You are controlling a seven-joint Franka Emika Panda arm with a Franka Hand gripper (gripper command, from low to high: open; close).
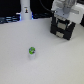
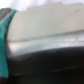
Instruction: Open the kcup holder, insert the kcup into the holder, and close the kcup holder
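we judge the opening step is in hand: our gripper (image 1: pixel 64 16) sits at the top of the holder (image 1: pixel 63 27), at the exterior view's upper right. the kcup (image 1: pixel 32 51) stands alone on the table (image 1: pixel 55 62), well apart from it. whether the jaws are spread or clenched we cannot tell; the wrist view is a blur. next we must pull the holder open.

Green-topped, pale-bodied kcup (image 1: pixel 32 51) on a white table (image 1: pixel 20 67); black kcup holder (image 1: pixel 63 28).
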